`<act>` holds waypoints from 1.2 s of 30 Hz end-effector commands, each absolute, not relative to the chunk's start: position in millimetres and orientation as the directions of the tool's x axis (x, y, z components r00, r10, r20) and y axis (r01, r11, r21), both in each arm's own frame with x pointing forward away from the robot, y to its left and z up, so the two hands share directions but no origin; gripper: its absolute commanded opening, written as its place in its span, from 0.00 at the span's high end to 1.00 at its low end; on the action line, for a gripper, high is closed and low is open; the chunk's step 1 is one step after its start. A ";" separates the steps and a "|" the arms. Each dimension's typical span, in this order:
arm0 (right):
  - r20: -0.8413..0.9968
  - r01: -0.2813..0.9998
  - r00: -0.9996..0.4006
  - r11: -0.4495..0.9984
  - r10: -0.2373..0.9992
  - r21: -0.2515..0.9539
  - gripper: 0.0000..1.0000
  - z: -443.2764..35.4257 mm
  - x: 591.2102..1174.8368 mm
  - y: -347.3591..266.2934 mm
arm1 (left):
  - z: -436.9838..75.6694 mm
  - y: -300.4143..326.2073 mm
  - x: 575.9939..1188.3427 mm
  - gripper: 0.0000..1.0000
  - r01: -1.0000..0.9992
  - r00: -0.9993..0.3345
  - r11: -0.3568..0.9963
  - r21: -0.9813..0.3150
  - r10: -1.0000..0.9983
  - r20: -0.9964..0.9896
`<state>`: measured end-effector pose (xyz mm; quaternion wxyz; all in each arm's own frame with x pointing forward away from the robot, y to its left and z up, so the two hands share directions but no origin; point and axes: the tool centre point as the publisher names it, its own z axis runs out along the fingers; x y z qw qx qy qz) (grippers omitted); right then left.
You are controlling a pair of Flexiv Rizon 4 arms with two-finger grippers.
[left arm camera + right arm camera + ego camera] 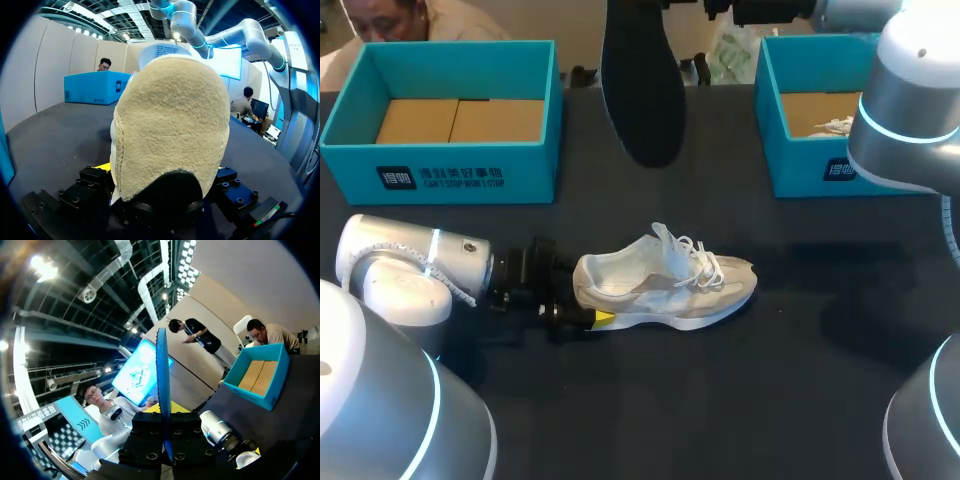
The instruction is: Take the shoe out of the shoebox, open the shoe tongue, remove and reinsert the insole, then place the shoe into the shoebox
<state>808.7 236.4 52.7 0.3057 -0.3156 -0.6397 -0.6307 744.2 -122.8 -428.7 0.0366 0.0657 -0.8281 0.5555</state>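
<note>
shoe (665, 280) heel hides left jaws | insole (642, 80) top cut off

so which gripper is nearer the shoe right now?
Left. The left gripper is clamped on the heel of the shoe. The right gripper holds the insole high up beyond the shoe, well apart from it.

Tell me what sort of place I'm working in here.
Likely a robot test bench for shoe handling: a dark table with two teal shoeboxes, a pale shoe on it, and the right hand holding up a black insole.
</note>
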 end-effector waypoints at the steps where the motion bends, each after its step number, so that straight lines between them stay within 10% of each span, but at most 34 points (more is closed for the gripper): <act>1: 0.791 0.793 -0.609 0.030 0.050 0.609 1.00 64.5 798.4 229.1 | -432.7 -124.0 744.2 1.00 -0.150 -0.989 0.378 -0.914 -0.070 0.134; 36: 0.842 0.840 -0.534 -0.061 0.082 0.539 1.00 48.0 689.0 198.5 | -432.7 -124.0 744.2 1.00 -0.150 -0.989 0.378 -0.914 -0.070 0.134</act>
